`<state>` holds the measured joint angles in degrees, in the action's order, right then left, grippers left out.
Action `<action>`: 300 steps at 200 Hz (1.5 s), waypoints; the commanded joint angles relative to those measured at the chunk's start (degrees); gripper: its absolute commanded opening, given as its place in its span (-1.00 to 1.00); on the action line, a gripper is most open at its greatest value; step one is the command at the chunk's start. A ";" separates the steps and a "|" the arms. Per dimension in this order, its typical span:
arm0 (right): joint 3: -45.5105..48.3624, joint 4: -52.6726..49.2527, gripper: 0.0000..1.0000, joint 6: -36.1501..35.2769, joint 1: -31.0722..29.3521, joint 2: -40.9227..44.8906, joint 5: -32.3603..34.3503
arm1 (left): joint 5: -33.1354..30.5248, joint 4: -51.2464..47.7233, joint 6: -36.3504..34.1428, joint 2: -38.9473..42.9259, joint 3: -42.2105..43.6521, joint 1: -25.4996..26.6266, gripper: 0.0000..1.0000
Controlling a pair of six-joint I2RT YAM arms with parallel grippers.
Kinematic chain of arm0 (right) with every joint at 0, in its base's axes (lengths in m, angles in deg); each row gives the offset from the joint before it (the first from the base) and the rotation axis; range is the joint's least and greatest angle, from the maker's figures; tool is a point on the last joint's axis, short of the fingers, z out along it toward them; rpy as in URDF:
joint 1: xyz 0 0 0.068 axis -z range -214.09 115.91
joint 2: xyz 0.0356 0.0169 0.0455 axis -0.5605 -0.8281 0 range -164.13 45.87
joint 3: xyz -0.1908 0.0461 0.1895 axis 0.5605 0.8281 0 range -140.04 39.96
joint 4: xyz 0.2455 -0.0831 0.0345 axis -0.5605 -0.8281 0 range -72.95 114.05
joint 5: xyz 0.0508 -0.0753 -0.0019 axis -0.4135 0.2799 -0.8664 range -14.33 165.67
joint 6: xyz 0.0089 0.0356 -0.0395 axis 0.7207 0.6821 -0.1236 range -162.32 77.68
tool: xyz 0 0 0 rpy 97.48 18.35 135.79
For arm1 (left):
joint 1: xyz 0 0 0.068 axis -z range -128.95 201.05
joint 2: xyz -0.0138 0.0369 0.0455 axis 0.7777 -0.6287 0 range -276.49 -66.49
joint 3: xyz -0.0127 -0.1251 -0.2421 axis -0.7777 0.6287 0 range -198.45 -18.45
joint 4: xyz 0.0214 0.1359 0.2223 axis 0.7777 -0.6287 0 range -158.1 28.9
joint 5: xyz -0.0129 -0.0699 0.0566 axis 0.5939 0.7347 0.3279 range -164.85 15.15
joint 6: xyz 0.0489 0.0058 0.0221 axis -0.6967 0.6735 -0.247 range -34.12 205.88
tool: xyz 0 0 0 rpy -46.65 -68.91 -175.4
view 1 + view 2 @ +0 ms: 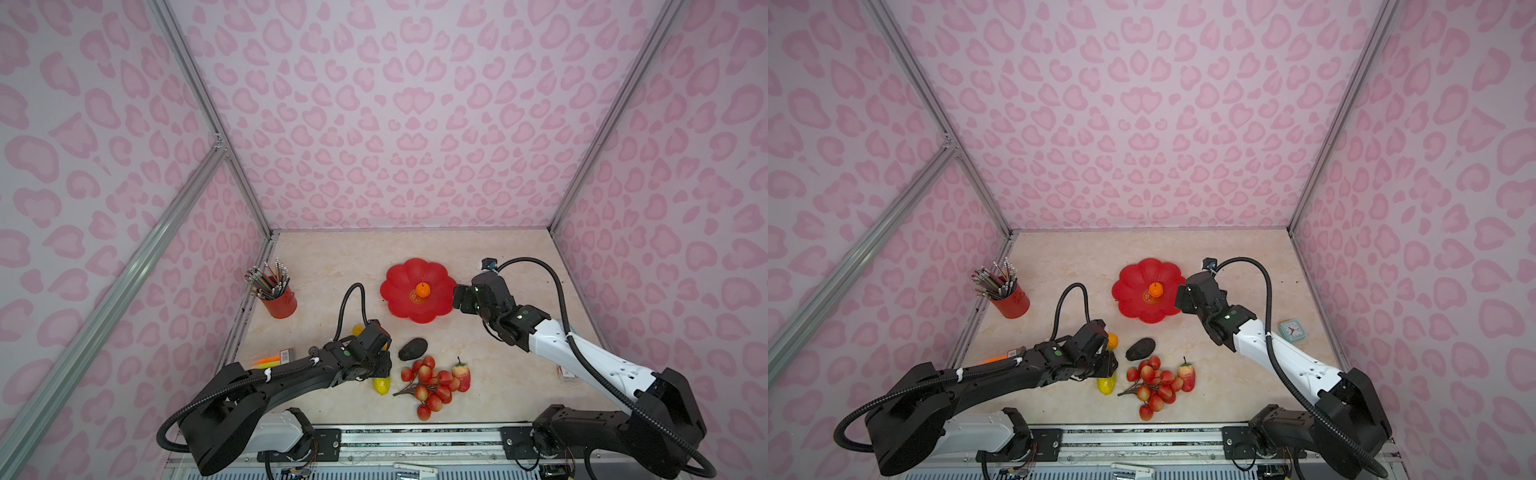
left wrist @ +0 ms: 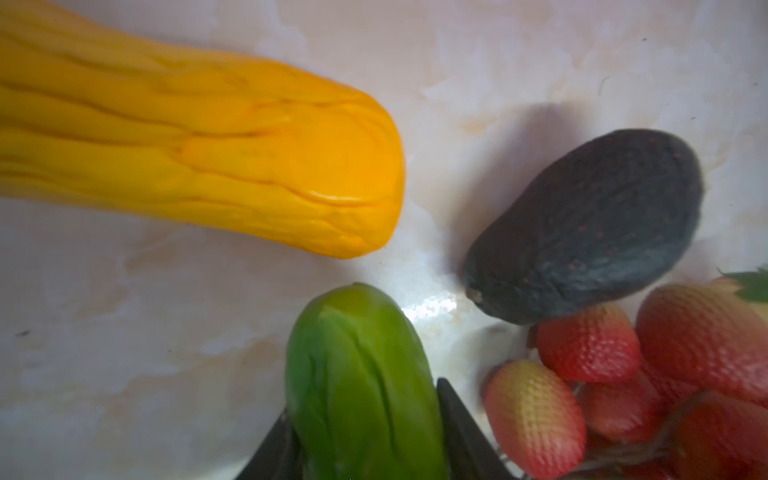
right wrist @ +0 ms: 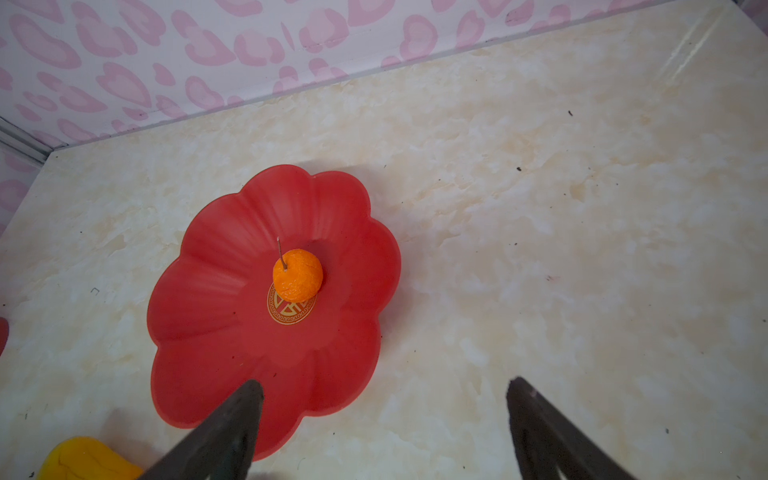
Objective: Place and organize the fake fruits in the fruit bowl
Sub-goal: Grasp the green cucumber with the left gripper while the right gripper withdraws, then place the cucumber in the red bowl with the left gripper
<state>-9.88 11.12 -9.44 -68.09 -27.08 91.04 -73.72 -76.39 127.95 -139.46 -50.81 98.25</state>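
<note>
My left gripper [image 2: 361,436] is shut on the green-yellow oblong fruit [image 2: 357,386], low over the table; in a top view its yellow end [image 1: 381,385] sticks out from under the gripper. Beside it lie the yellow-orange gourd [image 2: 208,158], the dark avocado [image 1: 412,348], the red berry cluster [image 1: 428,386] and the strawberry [image 1: 462,376]. The red fruit bowl [image 1: 399,299] holds the small orange [image 1: 422,289] at its centre. My right gripper [image 3: 384,395] stands open and empty at the bowl's right rim.
A red pencil cup [image 1: 280,301] stands at the back left. Highlighters [image 1: 268,360] lie by the left wall under my left arm. A small green clock [image 1: 1292,330] sits near the right wall behind my right arm.
</note>
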 commanded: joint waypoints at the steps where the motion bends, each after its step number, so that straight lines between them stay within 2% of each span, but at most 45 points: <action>1: 0.76 1.50 0.83 1.03 0.07 0.26 1.02 | -1.25 -2.22 -1.52 4.29 -1.85 0.06 -0.14; 27: 1.39 0.81 0.83 1.42 0.34 1.76 0.96 | -4.93 -6.87 -6.44 8.18 -7.93 -0.18 -0.14; 51: 3.46 0.69 0.86 1.62 0.36 4.92 0.80 | -6.88 -8.40 -13.29 4.81 -15.99 -2.41 -0.14; 84: 8.12 -0.01 0.86 3.19 0.38 11.28 2.52 | -5.21 -5.87 -19.57 -6.12 -26.80 -7.40 -0.14; 111: 12.55 -1.91 0.87 3.84 0.51 18.06 4.04 | -4.06 -6.80 -23.32 -18.97 -37.24 -10.29 -0.14; 130: 14.59 -3.98 0.88 4.39 0.86 22.63 4.58 | -1.82 -8.30 -23.96 -27.65 -44.24 -11.48 -0.16; 162: 17.21 -7.26 0.90 4.77 2.11 29.46 4.66 | 0.03 -9.53 -23.83 -37.36 -53.21 -12.22 -0.16; 206: 18.54 -9.92 0.89 5.28 4.68 33.96 3.55 | -0.39 -11.24 -23.18 -45.29 -58.96 -12.39 -0.12; 266: 18.30 -9.59 0.88 5.21 5.78 32.94 3.08 | 0.72 -12.48 -21.70 -50.68 -61.27 -12.57 -0.10; 300: 17.70 -9.48 0.87 4.63 5.72 30.63 2.72 | 2.52 -12.06 -21.06 -51.37 -61.68 -12.83 0.10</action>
<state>8.26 1.68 -4.41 -62.32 4.81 94.01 -72.98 -88.15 106.18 -190.13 -111.66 85.57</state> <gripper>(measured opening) 0.935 0.520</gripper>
